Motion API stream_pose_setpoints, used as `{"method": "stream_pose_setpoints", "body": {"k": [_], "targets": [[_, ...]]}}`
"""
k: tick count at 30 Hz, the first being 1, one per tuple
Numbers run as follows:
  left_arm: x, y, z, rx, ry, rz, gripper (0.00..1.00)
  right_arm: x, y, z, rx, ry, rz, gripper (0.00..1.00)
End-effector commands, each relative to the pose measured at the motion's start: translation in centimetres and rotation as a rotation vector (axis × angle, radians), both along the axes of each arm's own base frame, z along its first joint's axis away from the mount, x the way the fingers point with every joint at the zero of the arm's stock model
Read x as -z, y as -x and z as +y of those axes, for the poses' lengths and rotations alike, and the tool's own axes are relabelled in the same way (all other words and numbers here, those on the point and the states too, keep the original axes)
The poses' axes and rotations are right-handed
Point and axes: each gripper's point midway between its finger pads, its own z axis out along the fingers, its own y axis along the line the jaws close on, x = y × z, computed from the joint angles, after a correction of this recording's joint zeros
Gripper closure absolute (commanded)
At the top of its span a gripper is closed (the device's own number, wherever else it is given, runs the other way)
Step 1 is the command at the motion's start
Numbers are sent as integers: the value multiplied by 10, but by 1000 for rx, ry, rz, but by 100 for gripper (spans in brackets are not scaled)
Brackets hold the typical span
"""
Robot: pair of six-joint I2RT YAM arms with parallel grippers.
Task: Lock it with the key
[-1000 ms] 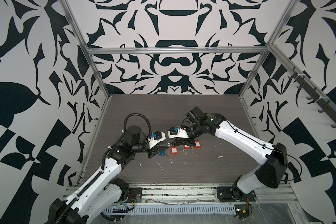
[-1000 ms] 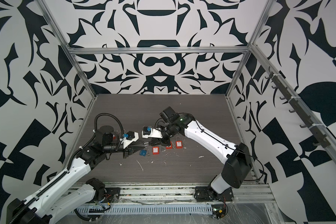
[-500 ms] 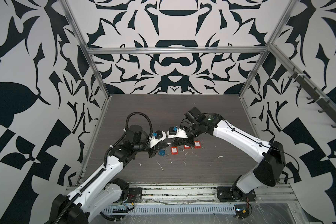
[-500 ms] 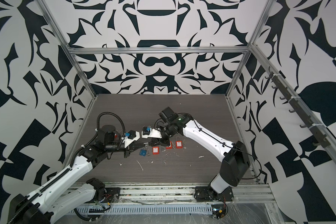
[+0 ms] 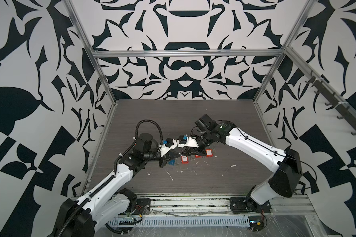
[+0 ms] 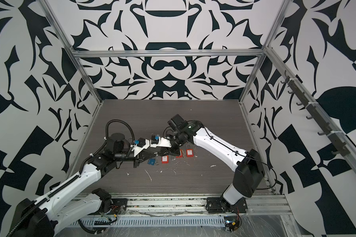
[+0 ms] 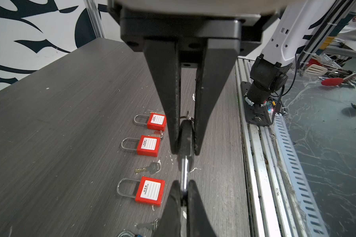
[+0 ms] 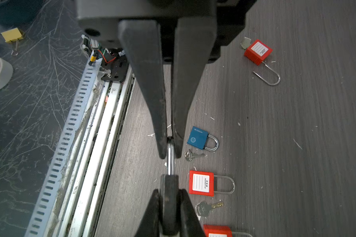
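Over my counter [image 5: 193, 123] the left claw [image 7: 185, 152] and right claw [image 8: 170, 156] meet nose to nose, the left clamped on the body of what I take for a black padlock [image 7: 185, 135] held off the surface, the right pinching its silver shackle [image 7: 184, 172], a red padlock [image 7: 150, 190] lying nearby

The blue padlock [image 8: 197, 139] carries the brand BLOSSOM along 1 edge, beside a round emblem. The white label [image 7: 150, 191] on a red padlock [image 7: 141, 200] reads PROPERTY OF, next to Chinese characters too small to read.
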Motion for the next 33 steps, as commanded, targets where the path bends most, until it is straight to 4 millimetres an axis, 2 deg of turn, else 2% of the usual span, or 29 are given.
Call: {"method": "stream_pose_setpoints", "body": {"k": [1, 3, 7, 14, 16, 19, 21, 25, 27, 33], "targets": [[-12, 9, -16, 80, 64, -48, 100, -53, 15, 44, -119, -287, 1, 100], [-13, 11, -21, 94, 76, -63, 100, -58, 17, 51, -130, -323, 31, 100], [-20, 9, -27, 102, 125, -53, 100, -53, 17, 62, -137, -324, 14, 100], [-21, 12, -27, 110, 130, -37, 100, -48, 11, 66, -115, -326, -54, 100], [-18, 11, -22, 87, 83, -59, 100, -42, 8, 57, -92, -268, -79, 99], [-19, 7, -9, 57, 34, -78, 100, -27, 6, 33, -55, -140, -118, 69], [-23, 2, 1, 37, 27, -67, 100, -18, 6, 12, -21, -52, -136, 59], [-30, -2, 10, 21, 21, -74, 100, -14, 12, -22, 28, 31, -155, 57], [-30, -1, 10, 30, 13, -67, 100, -18, 16, -32, 44, 38, -150, 57], [-28, -1, 10, 37, 1, -63, 100, -29, 16, -42, 79, 28, -161, 60]]}}
